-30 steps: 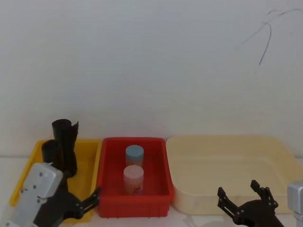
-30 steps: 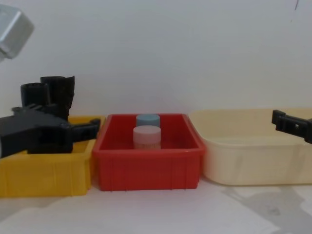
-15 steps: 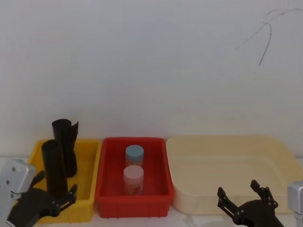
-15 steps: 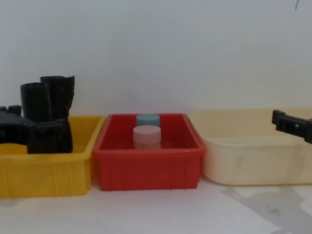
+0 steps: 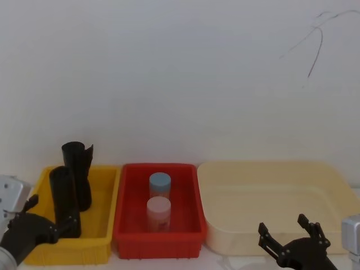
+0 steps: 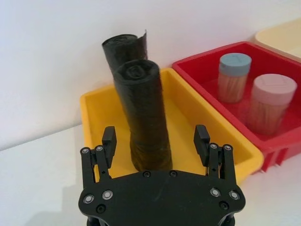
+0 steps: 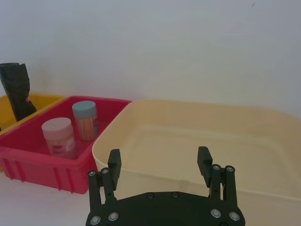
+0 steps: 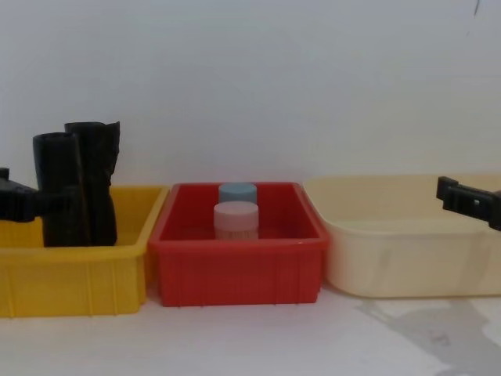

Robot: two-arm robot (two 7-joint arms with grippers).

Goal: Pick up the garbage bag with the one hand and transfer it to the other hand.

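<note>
The left gripper [image 5: 52,216] has drawn back leftward in the head view and now sits by the garbage bag [image 5: 64,194], which stands upright in the yellow bin [image 5: 79,250]. Its wrist view shows the jaws spread either side of the bag, seemingly not touching, so pickup is next. From the right wrist, the right gripper [image 7: 159,162] hangs open before the cream tray [image 7: 263,117].

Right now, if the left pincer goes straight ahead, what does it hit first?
The tight black roll, standing in the yellow bin. It lines up between the open fingers of the left pincer; how far off is unclear. The flapped roll stands behind it.
</note>
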